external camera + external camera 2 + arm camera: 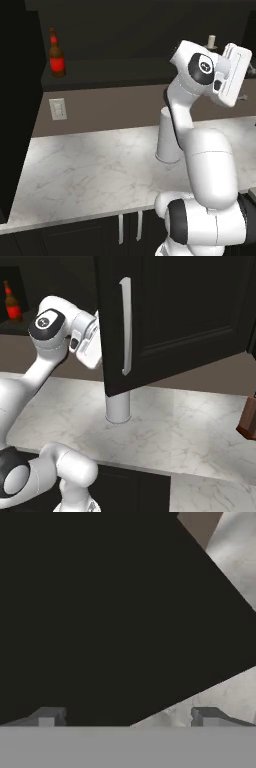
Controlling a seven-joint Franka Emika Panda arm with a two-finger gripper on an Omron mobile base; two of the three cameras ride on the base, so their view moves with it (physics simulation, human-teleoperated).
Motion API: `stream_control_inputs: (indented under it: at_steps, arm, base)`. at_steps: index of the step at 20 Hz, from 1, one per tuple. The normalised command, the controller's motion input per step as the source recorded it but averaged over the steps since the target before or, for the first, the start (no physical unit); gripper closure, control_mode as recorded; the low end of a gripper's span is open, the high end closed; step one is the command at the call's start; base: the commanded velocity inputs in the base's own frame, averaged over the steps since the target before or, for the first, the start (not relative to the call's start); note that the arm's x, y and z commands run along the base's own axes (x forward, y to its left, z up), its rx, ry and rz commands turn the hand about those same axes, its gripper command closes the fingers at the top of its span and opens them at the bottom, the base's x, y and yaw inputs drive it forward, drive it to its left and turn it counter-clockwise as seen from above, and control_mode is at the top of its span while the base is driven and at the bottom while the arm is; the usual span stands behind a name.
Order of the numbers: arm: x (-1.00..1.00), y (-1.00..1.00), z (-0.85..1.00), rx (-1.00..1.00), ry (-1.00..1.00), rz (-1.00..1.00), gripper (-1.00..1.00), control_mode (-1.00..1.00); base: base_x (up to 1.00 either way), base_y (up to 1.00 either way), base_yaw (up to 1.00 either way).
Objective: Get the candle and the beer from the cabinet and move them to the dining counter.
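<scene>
- Small dark brown glass beer bottle, red label, red-topped narrow neck: upright on the shelf of the black upper cabinet.
- Cream candle stub on the same shelf, far right, partly behind the arm.
- Two-finger gripper: jaws spread wide, empty, close to the dark cabinet door.

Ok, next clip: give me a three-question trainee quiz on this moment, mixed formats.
1. True or false: the beer stands upright on the shelf of the cabinet.
2. Multiple choice: the gripper is A) shut on the beer, B) open and holding nothing, C) shut on the candle.
3. What white object stands on the marble worktop by the arm?

Key: 1 true; 2 B; 3 a white cylinder.
</scene>
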Motion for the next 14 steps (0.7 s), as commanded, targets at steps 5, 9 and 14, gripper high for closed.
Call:
stream_control_inputs:
  at_steps: [5, 9, 14]
  arm:
    - [-0.08, -0.30, -0.19, 0.00, -0.12, -0.24, -1.00, -1.00]
    - [-0.18, -0.30, -0.17, 0.00, -0.14, -0.21, -1.00, -1.00]
    - [-0.34, -0.28, -0.16, 0.00, -0.20, -0.16, -1.00, -1.00]
  base:
    - [0.00, 0.00, 0.00]
    - [0.00, 0.00, 0.00]
    - [0.00, 0.00, 0.00]
